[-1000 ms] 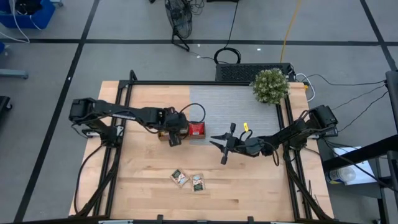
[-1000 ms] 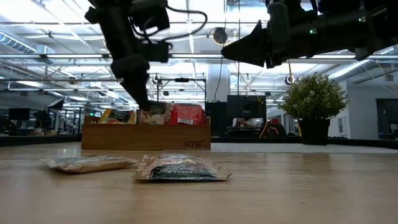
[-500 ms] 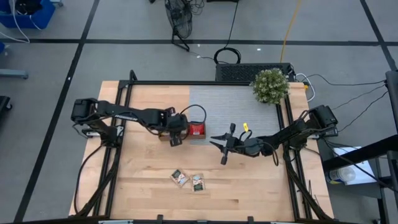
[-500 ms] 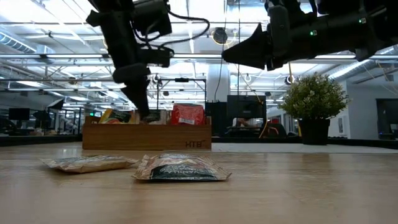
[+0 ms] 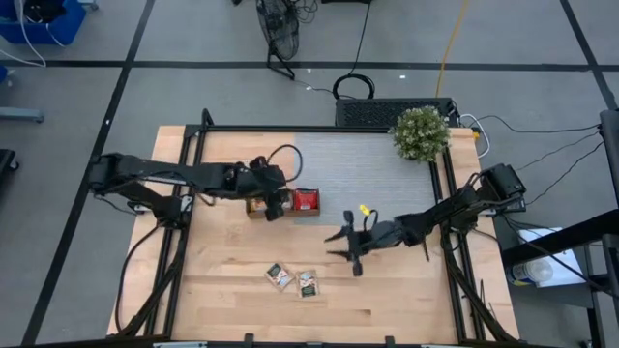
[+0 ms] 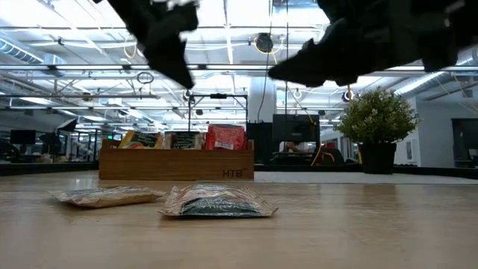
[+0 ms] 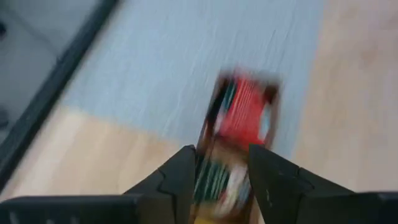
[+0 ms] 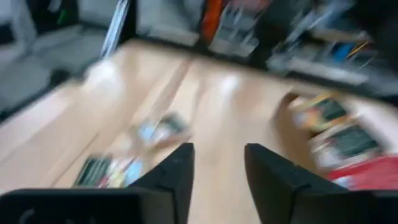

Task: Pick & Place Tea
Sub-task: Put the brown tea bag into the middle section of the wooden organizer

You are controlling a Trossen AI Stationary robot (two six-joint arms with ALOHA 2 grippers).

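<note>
High view: your left gripper (image 5: 275, 205) hangs open and empty over the wooden tray (image 5: 253, 207) of tea sachets (image 5: 306, 200); your right gripper (image 5: 344, 246) is spread open above bare table (image 5: 406, 290). Two loose sachets (image 5: 293, 279) lie near the front edge.

Low view: you see both loose sachets (image 6: 216, 202) flat before the tray (image 6: 175, 163).

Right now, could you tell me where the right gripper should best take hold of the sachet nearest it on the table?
Probably from above, pinching the green-and-white sachet across its flat edges: it lies flat beside another sachet. The right gripper hovers open nearby.
</note>
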